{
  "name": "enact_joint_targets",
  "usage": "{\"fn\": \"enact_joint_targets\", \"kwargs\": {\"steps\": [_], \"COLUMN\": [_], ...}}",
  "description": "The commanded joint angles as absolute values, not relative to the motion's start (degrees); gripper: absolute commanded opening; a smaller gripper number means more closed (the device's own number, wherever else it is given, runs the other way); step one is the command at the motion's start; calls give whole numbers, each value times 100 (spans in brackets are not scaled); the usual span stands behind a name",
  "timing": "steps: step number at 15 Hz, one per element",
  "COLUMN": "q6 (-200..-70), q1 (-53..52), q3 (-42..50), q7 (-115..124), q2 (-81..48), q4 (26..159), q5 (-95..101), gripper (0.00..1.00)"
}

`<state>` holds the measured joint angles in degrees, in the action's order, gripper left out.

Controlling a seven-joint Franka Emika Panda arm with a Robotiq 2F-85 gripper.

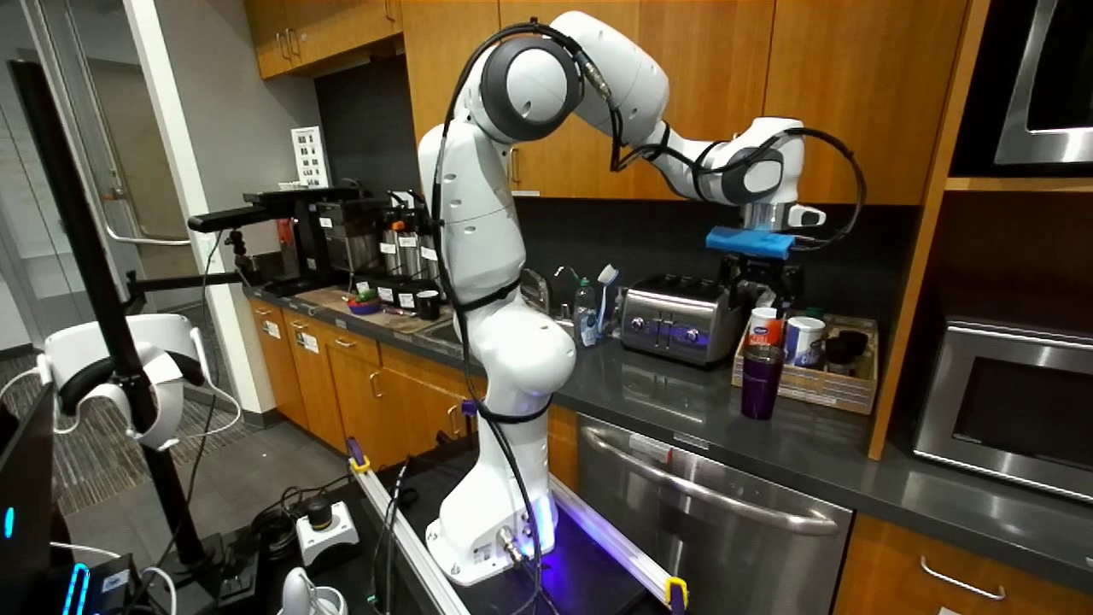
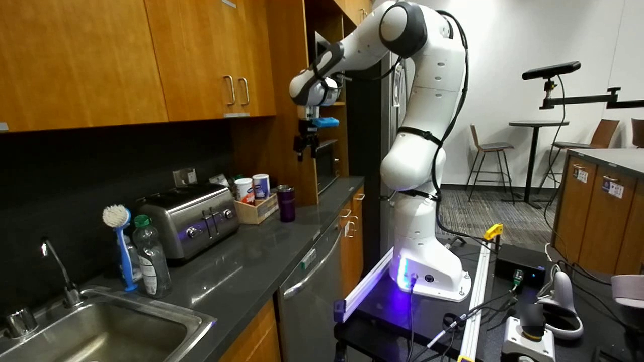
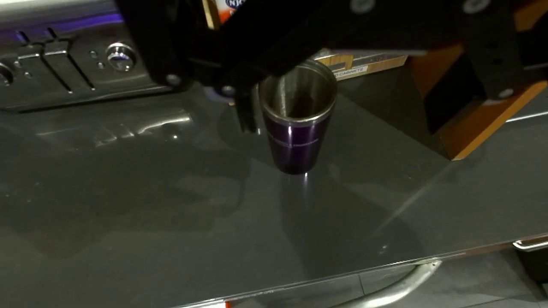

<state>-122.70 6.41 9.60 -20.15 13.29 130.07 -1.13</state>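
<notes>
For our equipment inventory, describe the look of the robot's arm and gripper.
The arm is white and rounded, with dark grey joint rings; it carries a black cable and black straps. The gripper is black with silver screws, a blue piece above it.

Has warm brown wooden upper cabinets [image 1: 862, 94] hung above a dark backsplash [image 2: 90, 176], with wooden lower cabinets [image 1: 346, 376] beneath. Includes a glossy dark grey surface [image 1: 649, 389], streaked with pale reflections [image 2: 216, 285], above a steel dishwasher front [image 1: 726, 555]. In an exterior view, stretches back to a grey wall [image 1: 222, 94], a white upright frame [image 1: 183, 154] and striped carpet [image 1: 94, 465]. In an exterior view, opens onto a brightly lit white wall [image 2: 528, 30], a tall round table [image 2: 538, 124], brown-backed chairs [image 2: 495, 146] and a wooden cabinet unit [image 2: 598, 216] with a grey top [image 2: 621, 161].
</notes>
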Motion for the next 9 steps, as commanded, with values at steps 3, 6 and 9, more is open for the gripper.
{"fn": "enact_joint_targets", "kwargs": {"steps": [3, 6, 9], "q6": [-12079, -11657, -11677], "q1": [523, 476, 481], "q3": [715, 683, 705], "q7": [-1321, -1074, -1122], "q2": [1323, 1186, 1259], "q4": [13227, 13027, 13147], "q5": [-14, -158, -127], "gripper": [100, 100, 100]}}
